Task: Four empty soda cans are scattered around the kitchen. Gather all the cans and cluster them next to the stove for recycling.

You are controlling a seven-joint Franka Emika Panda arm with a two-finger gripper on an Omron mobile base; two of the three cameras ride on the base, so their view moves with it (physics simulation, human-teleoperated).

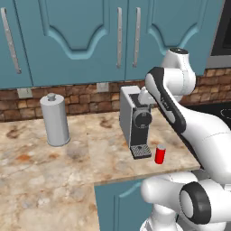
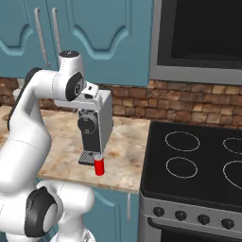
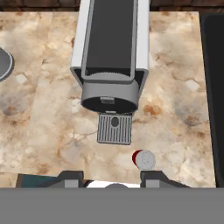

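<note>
Overhead, the open, empty end effector (image 3: 113, 178) overlooks the red soda can (image 3: 144, 160); the right base view adds the stove (image 2: 198, 175).

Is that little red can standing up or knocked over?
Upright: the red can stands on end on the counter, round top facing up.

No readable text anywhere.

The red can (image 1: 159, 154) has a plain side, with no brand or label, and its grey top in the hand view is blank. The coffee machine (image 1: 135, 121) has bare panels and a round front with no lettering. The stove (image 2: 198, 165) carries white burner rings on its black glass, which are outlines and not signs; its front knobs (image 2: 181, 215) may have markings, but they are too small to tell. The paper-towel roll (image 1: 55, 120), cabinet doors (image 1: 81, 36) and brick wall (image 1: 81, 101) bear no writing.
</note>
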